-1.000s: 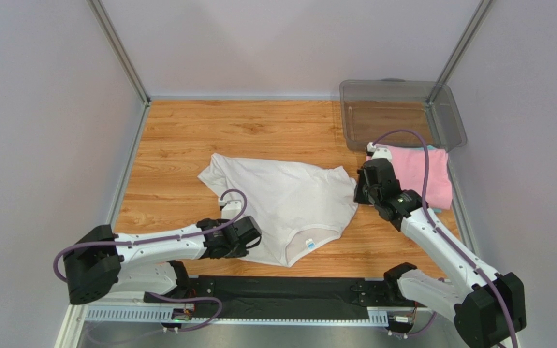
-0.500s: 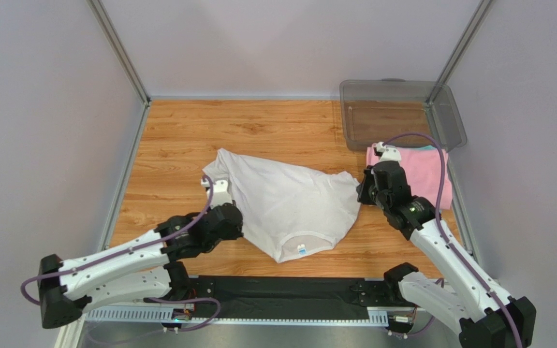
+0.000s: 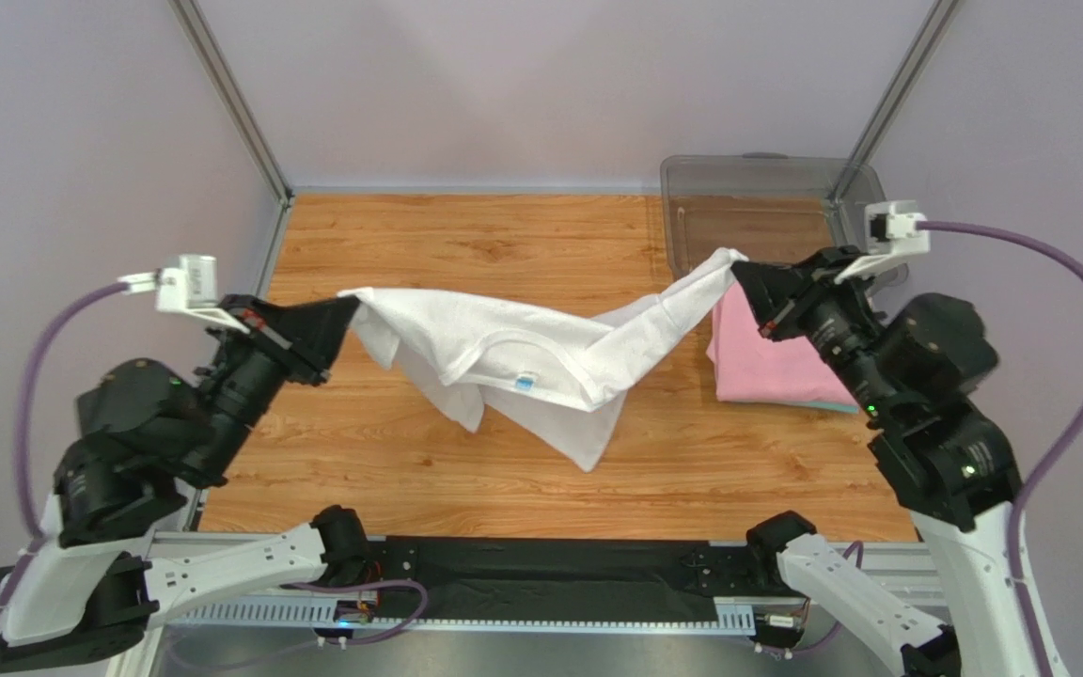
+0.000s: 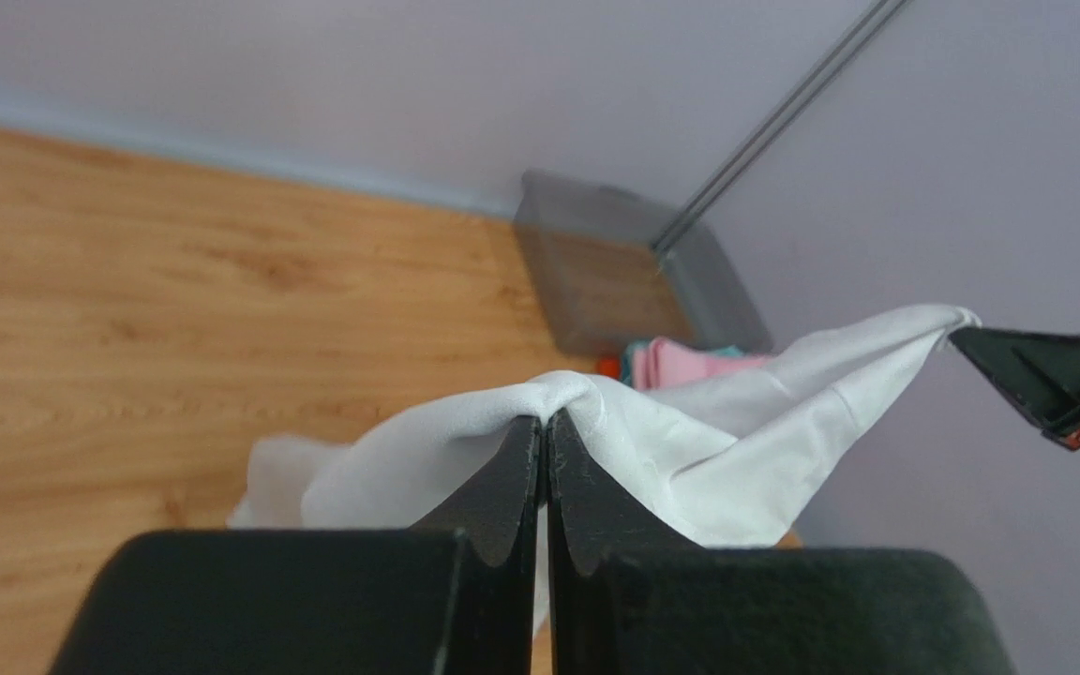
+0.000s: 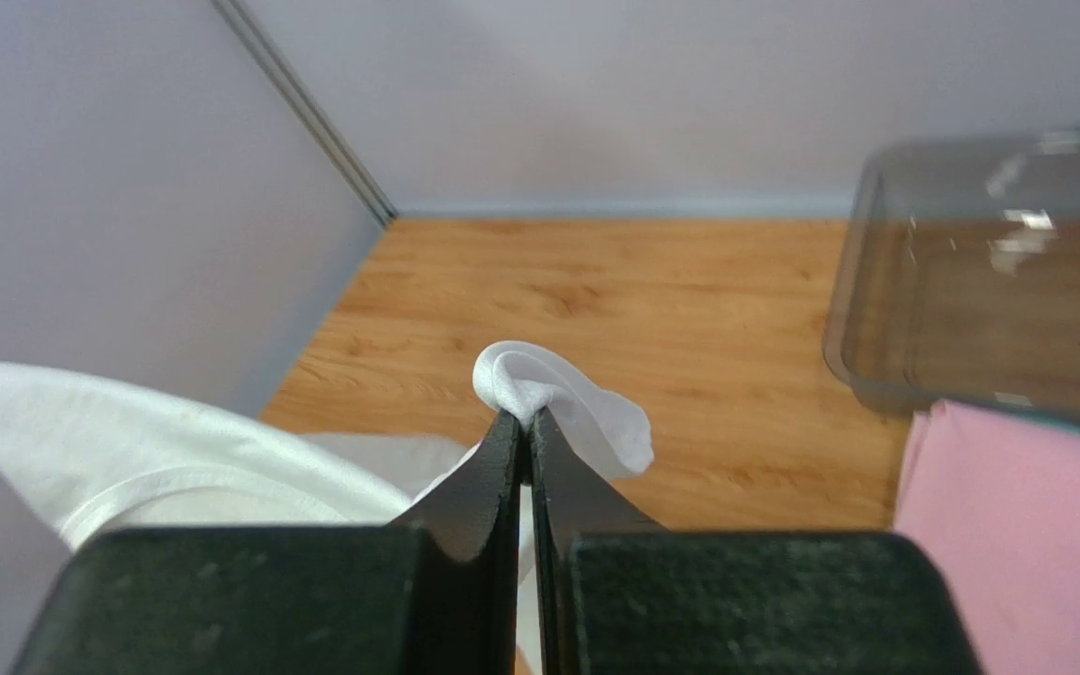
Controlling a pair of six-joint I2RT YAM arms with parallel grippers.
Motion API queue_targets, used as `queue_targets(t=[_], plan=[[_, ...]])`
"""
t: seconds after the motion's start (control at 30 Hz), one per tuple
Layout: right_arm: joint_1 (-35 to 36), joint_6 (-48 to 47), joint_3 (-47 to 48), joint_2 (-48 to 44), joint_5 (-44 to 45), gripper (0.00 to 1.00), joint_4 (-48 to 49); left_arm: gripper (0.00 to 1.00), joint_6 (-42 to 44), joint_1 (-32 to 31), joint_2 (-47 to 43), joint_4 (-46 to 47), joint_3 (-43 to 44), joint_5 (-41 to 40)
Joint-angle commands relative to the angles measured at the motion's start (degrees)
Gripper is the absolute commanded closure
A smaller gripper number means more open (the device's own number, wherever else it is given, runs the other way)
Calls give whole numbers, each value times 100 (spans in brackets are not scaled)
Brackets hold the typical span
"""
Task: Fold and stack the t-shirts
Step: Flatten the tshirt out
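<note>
Top view. White tee [image 3: 505, 353] slung in the air between both arms, above the table [image 3: 505, 233], sagging in the middle, tag [image 3: 521, 381] facing up. Left gripper [image 3: 343, 313] clenched on its left corner. Right gripper [image 3: 739, 275] clenched on its right corner, near the bin [image 3: 773, 191]. Pink tee [image 3: 787, 360] folded on the right, under that raised corner.

Left wrist view. Jaws pressed shut on a bunched fold of white cloth, right at the tips. Rest of the tee stretching away rightward to the other gripper.

Right wrist view. Jaws pinched on a small curl of white hem. Cloth trailing off low and left.

Probably best from here: draw the corners apart until the sag goes, hold both level, then lower the hanging edge first onto bare wood left of the pink tee. Lay flat before folding.
</note>
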Motion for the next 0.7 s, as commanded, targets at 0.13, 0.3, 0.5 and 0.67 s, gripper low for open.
queue_targets(t=[0.13,0.3,0.5,0.67], plan=[[-17,-289,1600,114,-1263,100,-220,100,1763,-1,593,60,2118,415],[-17,-368,2409,475,-1396,100,-299,100,2098,-1,892,286,2384,161],[-17,-526,2498,1204,-1089,100,-273,100,2652,43,1524,875,2112,-1079],[-43,-816,2533,2152,-685,100,43,100,1618,2244,2348,289,2181,1159]])
